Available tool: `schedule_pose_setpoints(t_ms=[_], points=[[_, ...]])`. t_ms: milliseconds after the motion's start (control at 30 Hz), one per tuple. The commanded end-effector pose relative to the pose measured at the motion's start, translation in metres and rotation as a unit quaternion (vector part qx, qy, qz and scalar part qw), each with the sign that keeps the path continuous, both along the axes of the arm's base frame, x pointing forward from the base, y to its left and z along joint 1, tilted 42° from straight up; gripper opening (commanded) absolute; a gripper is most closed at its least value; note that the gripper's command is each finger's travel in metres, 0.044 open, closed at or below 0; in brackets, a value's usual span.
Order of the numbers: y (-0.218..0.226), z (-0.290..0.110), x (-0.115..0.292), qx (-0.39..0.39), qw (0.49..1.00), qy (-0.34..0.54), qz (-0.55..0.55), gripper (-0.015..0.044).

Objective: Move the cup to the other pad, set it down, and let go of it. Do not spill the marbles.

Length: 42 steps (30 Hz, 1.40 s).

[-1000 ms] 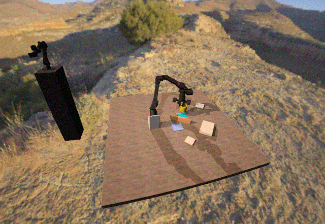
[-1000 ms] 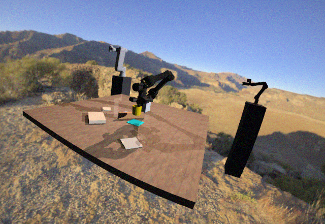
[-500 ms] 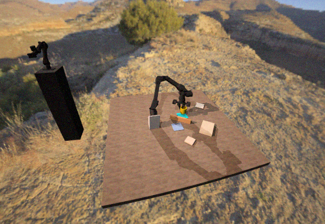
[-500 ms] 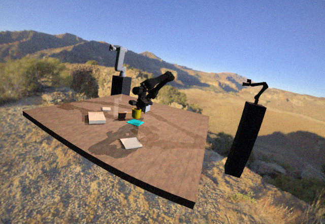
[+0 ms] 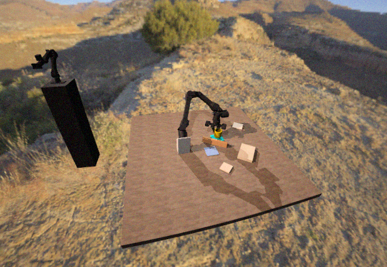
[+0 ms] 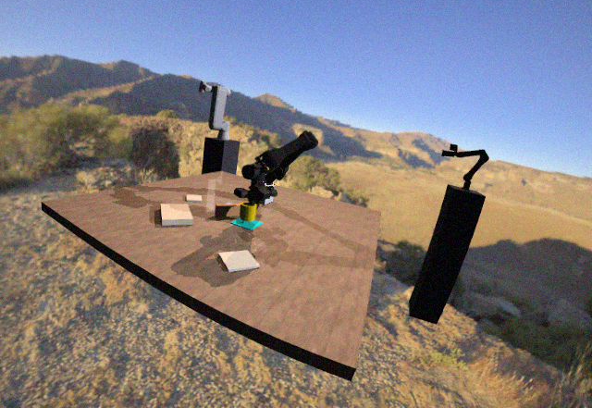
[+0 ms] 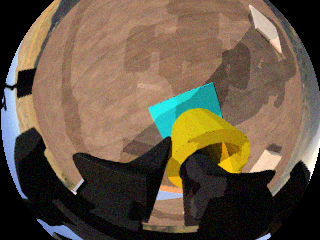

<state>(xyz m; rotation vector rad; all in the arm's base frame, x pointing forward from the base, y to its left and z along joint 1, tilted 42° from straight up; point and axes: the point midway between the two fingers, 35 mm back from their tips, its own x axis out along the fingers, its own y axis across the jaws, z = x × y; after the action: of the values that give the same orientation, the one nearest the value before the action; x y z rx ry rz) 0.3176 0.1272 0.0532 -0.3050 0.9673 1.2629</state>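
The yellow cup (image 5: 217,133) (image 6: 247,212) (image 7: 197,125) is upright in the top and exterior views. My gripper (image 5: 216,128) (image 6: 256,202) (image 7: 175,141) is shut on the cup's wall, with one finger inside the rim. The cup is over the cyan pad (image 5: 213,137) (image 6: 248,225) (image 7: 160,115), low and close to its surface; whether it touches cannot be told. The blue pad (image 5: 211,151) lies on the other side of the orange-brown barrier (image 5: 214,141) (image 6: 224,211). The marbles cannot be made out inside the cup, and none show on the table.
A pale block (image 5: 237,125) (image 6: 238,260) (image 7: 265,27) lies beyond the cyan pad. A larger pale block (image 5: 246,152) (image 6: 176,215) and a small one (image 5: 226,167) (image 6: 193,198) lie on the barrier's other side. A grey box (image 5: 183,145) stands near the arm's base.
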Motion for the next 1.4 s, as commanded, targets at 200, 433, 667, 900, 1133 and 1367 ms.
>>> schedule_pose_setpoints(t_ms=[200,433,667,900,1133,1367], points=[[0.009,-0.01,-0.003,0.003,1.0,0.004,0.0,0.0],[0.007,-0.007,-0.001,0.001,1.0,0.001,0.001,0.0],[0.007,-0.007,-0.001,0.001,1.0,0.001,0.001,0.0053],[0.007,-0.007,-0.001,0.001,1.0,0.001,0.001,0.0147],[0.005,-0.004,-0.001,0.001,1.0,0.001,0.001,0.0147],[-0.003,0.003,0.0,0.0,1.0,0.002,0.0,0.0147]])
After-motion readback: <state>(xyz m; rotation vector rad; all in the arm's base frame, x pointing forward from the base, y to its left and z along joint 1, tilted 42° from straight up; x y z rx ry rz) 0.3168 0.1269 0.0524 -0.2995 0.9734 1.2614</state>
